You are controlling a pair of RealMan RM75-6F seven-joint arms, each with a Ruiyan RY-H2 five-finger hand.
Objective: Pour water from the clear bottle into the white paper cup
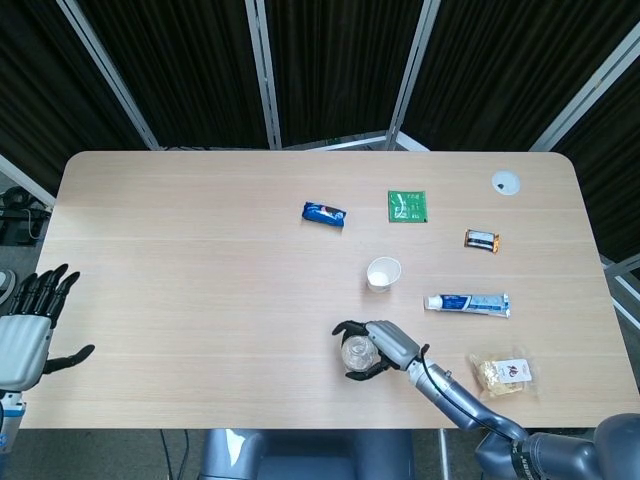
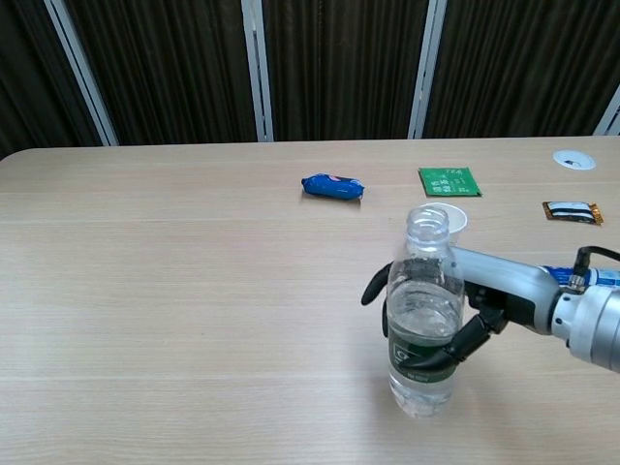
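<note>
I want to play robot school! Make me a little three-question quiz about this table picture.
1. True or false: the clear bottle has its cap on.
2. Which hand holds the bottle? A) left hand B) right hand C) neither
3. Fill in: the white paper cup stands upright on the ____, apart from the bottle.

Key: 1 false, the neck is open. 2 B; the left hand hangs open off the table's edge. 3 table.
</note>
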